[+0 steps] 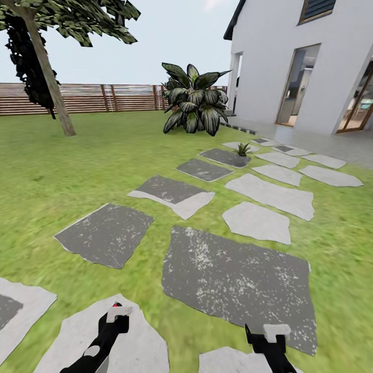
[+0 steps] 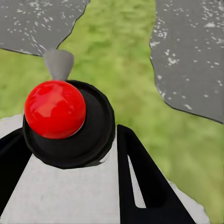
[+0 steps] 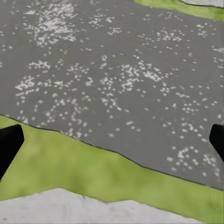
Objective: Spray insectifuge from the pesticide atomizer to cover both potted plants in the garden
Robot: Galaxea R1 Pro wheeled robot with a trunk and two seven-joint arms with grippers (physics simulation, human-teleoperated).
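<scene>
My left gripper (image 2: 70,158) pinched the atomizer (image 2: 65,121) around its dark body, red top up; light and stiff, I judged. My right gripper (image 3: 112,140) hung spread over stone. One plant (image 1: 242,150) sat far ahead.

Left hand (image 1: 118,314) clamps the pesticide atomizer (image 2: 65,121); right hand (image 1: 268,331) hangs low with fingers spread.

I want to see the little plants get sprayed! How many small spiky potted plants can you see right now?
1. A small potted plant sits on a dark stepping stone far ahead, right of the big striped-leaf bush. A second may be hidden.
</scene>
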